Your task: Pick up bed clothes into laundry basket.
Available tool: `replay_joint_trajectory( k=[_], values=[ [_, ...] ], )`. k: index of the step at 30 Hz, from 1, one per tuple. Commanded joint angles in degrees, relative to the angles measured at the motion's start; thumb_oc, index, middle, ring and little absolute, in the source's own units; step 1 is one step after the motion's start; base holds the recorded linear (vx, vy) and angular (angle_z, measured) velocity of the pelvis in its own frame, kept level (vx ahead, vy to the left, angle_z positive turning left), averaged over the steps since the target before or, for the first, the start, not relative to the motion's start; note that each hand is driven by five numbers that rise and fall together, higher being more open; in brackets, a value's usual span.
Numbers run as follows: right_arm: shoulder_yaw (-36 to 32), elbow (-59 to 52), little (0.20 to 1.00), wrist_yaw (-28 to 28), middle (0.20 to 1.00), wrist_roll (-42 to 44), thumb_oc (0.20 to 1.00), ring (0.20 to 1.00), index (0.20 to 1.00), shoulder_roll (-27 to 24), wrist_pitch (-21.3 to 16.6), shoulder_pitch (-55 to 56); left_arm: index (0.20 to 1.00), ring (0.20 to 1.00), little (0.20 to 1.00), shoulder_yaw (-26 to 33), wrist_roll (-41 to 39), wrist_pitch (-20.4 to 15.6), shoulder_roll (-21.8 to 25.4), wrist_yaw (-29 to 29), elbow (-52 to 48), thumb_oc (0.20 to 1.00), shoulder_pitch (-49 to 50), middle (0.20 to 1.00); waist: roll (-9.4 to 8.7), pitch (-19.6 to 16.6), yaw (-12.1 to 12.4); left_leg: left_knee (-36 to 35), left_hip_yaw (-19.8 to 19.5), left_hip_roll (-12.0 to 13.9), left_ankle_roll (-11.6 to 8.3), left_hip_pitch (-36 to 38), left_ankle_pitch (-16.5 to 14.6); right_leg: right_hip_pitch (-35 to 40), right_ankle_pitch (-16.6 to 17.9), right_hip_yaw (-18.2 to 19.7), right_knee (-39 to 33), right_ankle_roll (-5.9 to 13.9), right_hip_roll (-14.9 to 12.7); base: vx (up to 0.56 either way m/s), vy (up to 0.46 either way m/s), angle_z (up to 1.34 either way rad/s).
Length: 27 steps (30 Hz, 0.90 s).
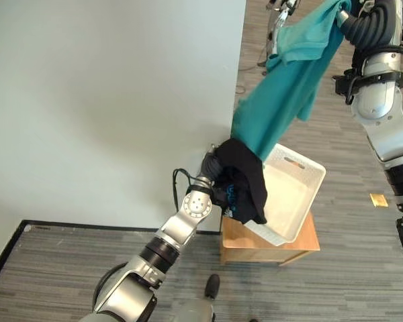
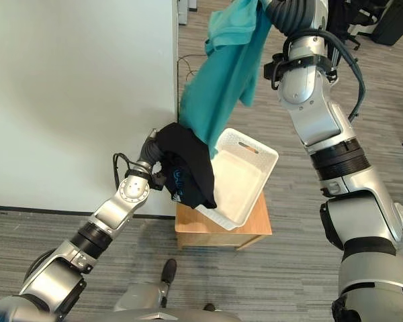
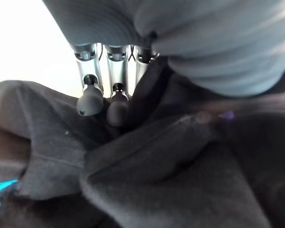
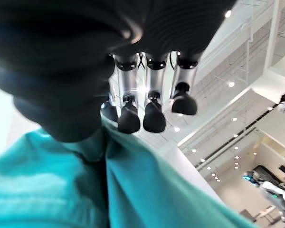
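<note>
My left hand (image 3: 104, 102), fingers curled into black garment (image 2: 188, 168), holds it at basket (image 2: 245, 181) rim, frame centre; right hand (image 4: 147, 111) pinches teal cloth (image 2: 221, 80) high, upper right, clearing it to drop in.

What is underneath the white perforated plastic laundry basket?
The white laundry basket sits tilted on a small wooden stool. A black garment, gripped by the left hand, hides the basket's near corner.

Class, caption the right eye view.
Right hand lifts teal cloth, left hand holds black garment over white basket.
</note>
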Motion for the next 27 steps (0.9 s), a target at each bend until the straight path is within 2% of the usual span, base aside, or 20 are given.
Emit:
replay_joint_trajectory(
  k=[1, 6, 12, 19, 21, 24, 27],
  values=[
    [-2.5, 1.0, 0.200, -1.8, 0.200, -2.1, 0.200, 0.200, 0.200, -4.3, -0.2, -2.0, 0.200, 0.200, 0.200, 0.3, -2.2, -4.6, -2.6, 0.1, 0.3, 0.200, -2.7, 0.200, 1.86, -4.9, 1.0, 0.2, 1.1, 6.0, -4.52, 7.3, -10.9, -3.9, 0.4, -1.7, 0.8, -0.59, 0.8, 0.00, 0.000, 0.00],
    [2.2, 10.0, 0.200, -1.2, 0.200, -0.5, 0.200, 0.200, 0.200, -5.6, 0.3, -6.0, 0.200, 0.200, 0.200, -0.7, -2.3, -4.9, -2.6, 0.2, 0.8, 0.200, -2.5, 0.200, 2.15, -4.3, 1.0, 0.2, 1.3, 6.0, -4.44, 7.0, -10.7, -4.2, 0.6, -1.7, 0.8, -0.42, 0.7, 0.00, 0.000, 0.00],
    [1.6, 7.5, 0.200, -0.5, 0.200, -1.3, 0.200, 0.200, 0.200, -3.2, 0.4, -2.9, 0.200, 0.200, 0.200, -0.7, -2.5, -4.6, -3.2, 0.9, 1.8, 0.200, -3.0, 0.200, 2.69, -3.6, 0.3, 0.2, 1.6, 6.1, -4.41, 6.5, -10.7, -4.9, 0.6, -1.8, 0.8, -0.34, 0.5, 0.00, 0.004, -0.03],
    [-5.1, -3.3, 0.200, 1.1, 0.200, -8.0, 0.200, 0.200, 0.200, 5.4, 1.0, 17.8, 0.200, 0.200, 0.200, 0.2, -1.7, -3.9, -4.5, 1.6, 1.5, 0.200, -3.5, 0.200, 3.41, -2.7, 0.0, 0.2, 0.9, 5.8, -4.18, 5.7, -10.7, -5.1, 0.4, -2.6, 0.8, -0.27, 0.3, 0.00, 0.010, 0.03],
    [-4.4, -1.6, 0.200, 2.0, 0.200, -10.6, 0.200, 0.200, 0.200, 8.4, 1.9, 24.3, 0.200, 0.200, 0.200, -0.2, -1.5, -3.7, -5.3, 1.8, 1.9, 0.200, -3.6, 0.200, 3.62, -2.0, 0.3, 0.2, 0.5, 5.7, -4.02, 5.6, -10.7, -5.1, 0.3, -2.9, 0.8, -0.26, 0.2, 0.01, 0.016, 0.11],
    [-3.6, 0.6, 0.200, 2.3, 0.200, -12.3, 0.200, 0.200, 0.200, 9.4, 2.6, 27.1, 0.200, 0.200, 0.200, -0.7, -1.3, -3.6, -5.7, 1.7, 2.1, 0.200, -3.3, 0.200, 3.71, -1.7, 0.6, 0.2, 0.1, 5.6, -3.96, 5.3, -10.6, -5.2, 0.3, -3.3, 0.8, -0.25, 0.1, 0.01, 0.006, 0.04],
    [-2.0, 7.8, 0.200, 2.0, 0.200, -12.9, 0.200, 0.200, 0.200, 11.3, 3.0, 30.5, 0.200, 0.200, 0.200, -1.5, -1.1, -3.9, -6.6, 1.8, 2.6, 0.200, -2.7, 0.200, 3.84, -1.0, 1.1, 0.2, -0.6, 5.5, -3.92, 4.8, -10.2, -5.4, 0.4, -4.0, 0.8, -0.26, 0.0, -0.02, 0.003, 0.10]
  ],
)
